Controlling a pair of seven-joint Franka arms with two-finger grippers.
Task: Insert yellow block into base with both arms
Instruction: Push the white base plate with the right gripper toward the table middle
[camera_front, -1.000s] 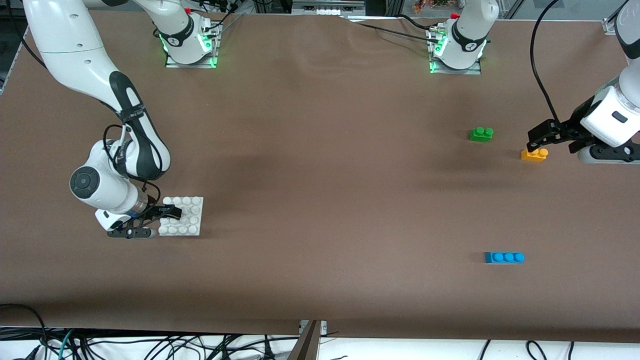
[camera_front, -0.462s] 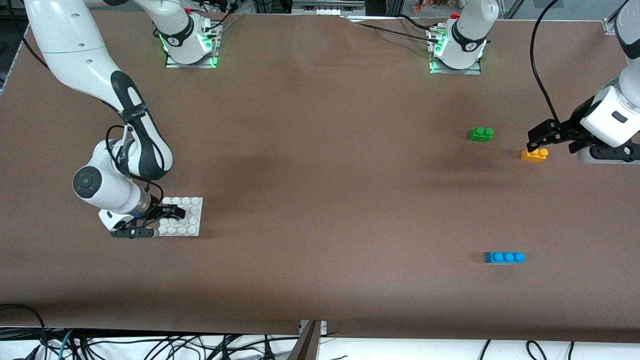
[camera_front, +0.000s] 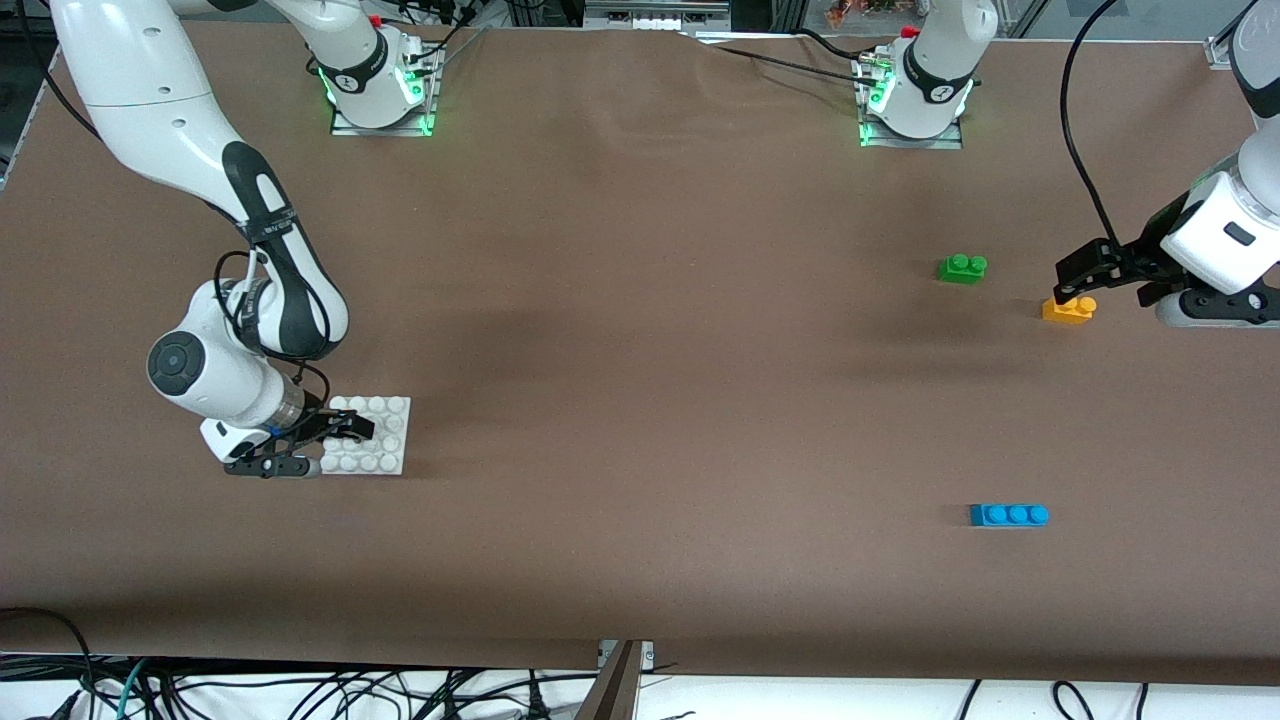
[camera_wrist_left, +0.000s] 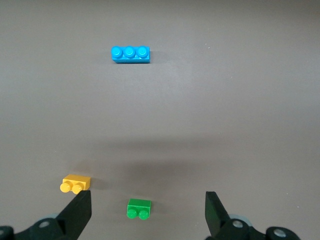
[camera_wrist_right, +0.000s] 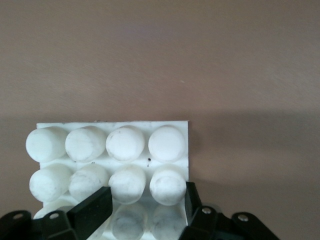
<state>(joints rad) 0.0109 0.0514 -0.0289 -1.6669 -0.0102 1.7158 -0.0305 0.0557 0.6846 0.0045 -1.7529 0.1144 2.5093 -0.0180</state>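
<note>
Right pincer (camera_front: 345, 430) clamps base (camera_front: 385, 445); left pincer (camera_front: 1075, 285) gapes wide above yellow block (camera_front: 1068, 310).

Right hand (camera_front: 345, 432) clamps the base (camera_front: 385, 440); left hand (camera_front: 1072, 278) hovers spread over the yellow block (camera_front: 1068, 310).

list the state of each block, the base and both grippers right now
yellow block: resting flat on the table, studs up, not gripped
base: on the table, clamped at one edge
green brick: lying loose, studs up
blue brick: lying loose, studs up
left gripper: open, over the yellow block
right gripper: shut on the base
</note>
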